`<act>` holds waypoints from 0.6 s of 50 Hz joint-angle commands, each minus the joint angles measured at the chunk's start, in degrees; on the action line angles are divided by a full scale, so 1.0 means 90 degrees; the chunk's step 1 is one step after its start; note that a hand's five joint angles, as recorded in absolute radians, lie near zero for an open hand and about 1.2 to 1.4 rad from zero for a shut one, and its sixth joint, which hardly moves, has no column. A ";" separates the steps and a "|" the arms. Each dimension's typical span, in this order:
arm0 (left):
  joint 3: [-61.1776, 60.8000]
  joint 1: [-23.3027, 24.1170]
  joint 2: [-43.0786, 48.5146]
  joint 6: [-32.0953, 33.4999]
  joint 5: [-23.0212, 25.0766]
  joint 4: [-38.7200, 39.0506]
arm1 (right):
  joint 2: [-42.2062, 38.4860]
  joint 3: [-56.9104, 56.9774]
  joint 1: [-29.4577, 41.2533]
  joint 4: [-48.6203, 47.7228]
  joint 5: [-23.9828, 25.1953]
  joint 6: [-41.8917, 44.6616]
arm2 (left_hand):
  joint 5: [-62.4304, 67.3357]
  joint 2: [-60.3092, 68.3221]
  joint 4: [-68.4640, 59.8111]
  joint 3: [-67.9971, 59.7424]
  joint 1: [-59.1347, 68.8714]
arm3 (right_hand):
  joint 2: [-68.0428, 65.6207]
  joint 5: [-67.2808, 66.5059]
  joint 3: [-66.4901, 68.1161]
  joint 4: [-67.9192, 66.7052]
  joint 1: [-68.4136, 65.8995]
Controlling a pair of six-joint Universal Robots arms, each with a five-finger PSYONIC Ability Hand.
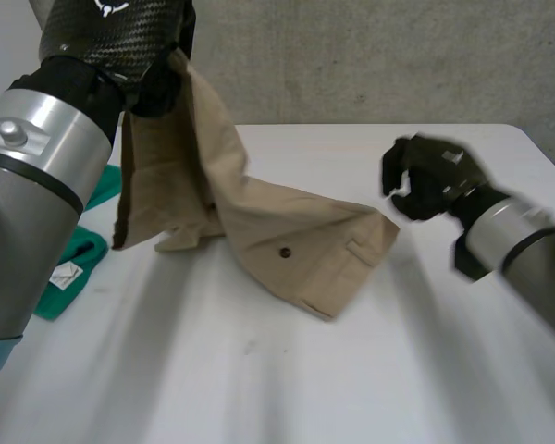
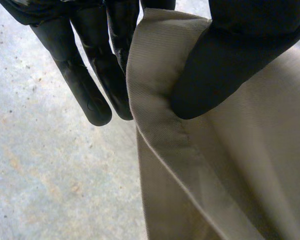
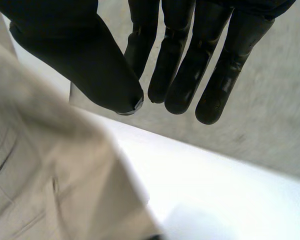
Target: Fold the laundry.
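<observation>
The tan garment [image 1: 287,231] hangs pinched in the left hand [image 2: 230,65], lower end creased on the counter [image 1: 351,370]; right hand [image 1: 425,180] nearby, fingers curled, empty

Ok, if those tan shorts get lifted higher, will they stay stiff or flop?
Probably flop: the shorts hang limp from the left hand, which pinches an edge, and drape onto the table. Likely light, since that one pinch holds the raised part. The matte weave probably won't slip easily.
</observation>
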State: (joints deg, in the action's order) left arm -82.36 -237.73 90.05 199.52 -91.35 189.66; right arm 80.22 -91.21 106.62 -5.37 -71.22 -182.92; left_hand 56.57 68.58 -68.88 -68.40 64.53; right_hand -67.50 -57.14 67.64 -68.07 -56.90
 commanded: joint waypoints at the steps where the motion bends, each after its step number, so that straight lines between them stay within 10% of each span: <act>1: -0.0419 -0.0070 0.0053 -0.0010 0.0013 -0.0301 | 0.0198 0.1774 -0.0274 0.2694 0.0482 0.2023 | 0.1492 0.1268 -0.1236 -0.1289 0.1719 | -0.1388 -0.1428 0.1374 -0.1326 -0.2566; 9: -0.0957 -0.0226 0.0434 -0.0001 -0.0007 -0.0350 | -0.0172 0.2069 -0.0245 0.2930 0.0502 0.2131 | 0.1492 0.1268 -0.1236 -0.1289 0.1719 | -0.1388 -0.1428 0.1374 -0.1326 -0.2566; 14: -0.1015 -0.0431 0.0727 -0.0030 -0.0007 -0.0331 | -0.0622 0.1153 -0.0215 0.2796 0.0463 0.1810 | 0.1492 0.1268 -0.1236 -0.1289 0.1719 | 0.5630 0.5590 -0.5645 0.5693 0.4452; 22: -0.1006 -0.0461 0.0718 -0.0040 0.0003 -0.0340 | -0.1196 0.0905 -0.0323 0.1067 0.0384 -0.0240 | 0.1492 0.1268 -0.1236 -0.1289 0.1719 | 0.6389 0.6349 -0.6404 0.6452 0.5211; 30: -0.1151 -0.0402 0.0328 -0.0049 0.0003 -0.0360 | -0.2221 0.1657 -0.0109 0.1036 0.0394 -0.0340 | 0.1492 0.1268 -0.1236 -0.1289 0.1719 | 0.6389 0.6349 -0.6404 0.6452 0.5211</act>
State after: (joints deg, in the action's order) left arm -91.66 -241.75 95.81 199.14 -91.35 186.50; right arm 66.64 -81.53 104.12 4.17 -67.63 -185.22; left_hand 56.57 68.59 -68.88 -68.40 64.53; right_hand -12.62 -3.93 12.43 -13.44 -11.68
